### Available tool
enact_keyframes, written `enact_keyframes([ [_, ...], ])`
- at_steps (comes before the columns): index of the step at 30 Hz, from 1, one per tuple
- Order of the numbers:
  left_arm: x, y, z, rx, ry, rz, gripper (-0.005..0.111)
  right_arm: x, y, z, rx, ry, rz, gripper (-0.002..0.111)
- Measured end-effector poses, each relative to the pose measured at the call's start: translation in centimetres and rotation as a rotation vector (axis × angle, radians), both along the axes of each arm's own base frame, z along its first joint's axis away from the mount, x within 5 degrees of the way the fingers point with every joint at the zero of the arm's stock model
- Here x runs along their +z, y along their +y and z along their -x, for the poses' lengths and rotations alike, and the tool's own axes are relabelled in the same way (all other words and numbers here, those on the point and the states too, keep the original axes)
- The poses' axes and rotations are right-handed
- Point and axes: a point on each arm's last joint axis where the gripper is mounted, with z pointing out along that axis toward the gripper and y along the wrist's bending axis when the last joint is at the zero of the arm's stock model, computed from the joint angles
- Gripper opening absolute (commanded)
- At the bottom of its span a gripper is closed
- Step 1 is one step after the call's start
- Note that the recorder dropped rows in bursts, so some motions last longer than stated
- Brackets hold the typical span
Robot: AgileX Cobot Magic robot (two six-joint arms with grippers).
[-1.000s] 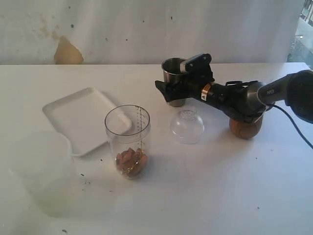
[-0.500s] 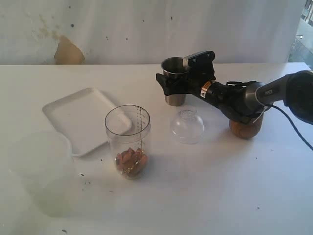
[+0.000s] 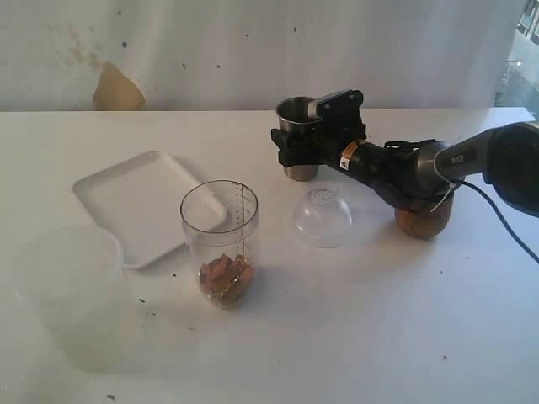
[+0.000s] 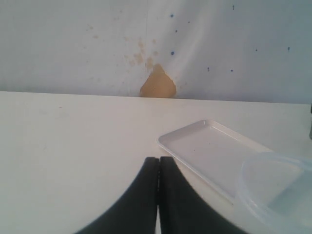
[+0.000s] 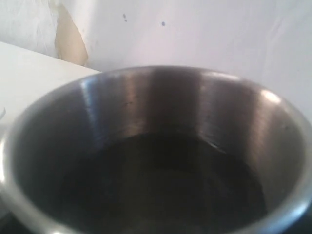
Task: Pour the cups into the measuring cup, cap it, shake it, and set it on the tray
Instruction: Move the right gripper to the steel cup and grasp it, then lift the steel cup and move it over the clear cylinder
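The steel tumbler (image 3: 295, 114) stands upright at the back of the table, and its dark inside fills the right wrist view (image 5: 156, 146). My right gripper (image 3: 307, 150) straddles it, one finger on each side of its body; I cannot tell whether the fingers press it. The brown wooden cup (image 3: 424, 220) sits behind that arm, partly hidden. The clear measuring cup (image 3: 221, 244) stands uncapped near the middle with brownish pieces in its bottom. The white tray (image 3: 139, 202) lies to its left. My left gripper (image 4: 158, 161) is shut on nothing above bare table, near the tray (image 4: 214, 151).
A clear dome cap (image 3: 322, 217) rests on the table between the measuring cup and the wooden cup. A cloudy translucent plastic cup (image 3: 72, 295) stands at the front left, and its rim (image 4: 278, 190) shows in the left wrist view. A white wall backs the table.
My right gripper has slid further in around the steel tumbler and its fingers have drawn closer together. Nothing else has moved.
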Motion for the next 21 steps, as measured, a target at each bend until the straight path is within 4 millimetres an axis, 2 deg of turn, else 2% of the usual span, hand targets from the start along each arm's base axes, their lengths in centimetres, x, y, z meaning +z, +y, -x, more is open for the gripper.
enact_keyframes([
  [2, 0.0, 0.0, 0.0, 0.000, 0.000, 0.000, 0.001, 0.2, 0.1, 0.1, 0.021, -0.003, 0.018, 0.000],
  [5, 0.0, 0.0, 0.0, 0.000, 0.000, 0.000, 0.001, 1.6, 0.3, 0.2, 0.053, -0.002, 0.096, 0.000],
  [11, 0.0, 0.0, 0.0, 0.000, 0.000, 0.000, 0.001, 9.7, 0.6, 0.9, 0.092, -0.088, -0.003, 0.000],
  [16, 0.0, 0.0, 0.0, 0.000, 0.000, 0.000, 0.001, 13.1, 1.2, 2.2, 0.177, -0.120, -0.019, 0.000],
  [21, 0.0, 0.0, 0.0, 0.000, 0.000, 0.000, 0.001, 15.0, 1.3, 4.2, 0.226, -0.111, 0.006, 0.000],
])
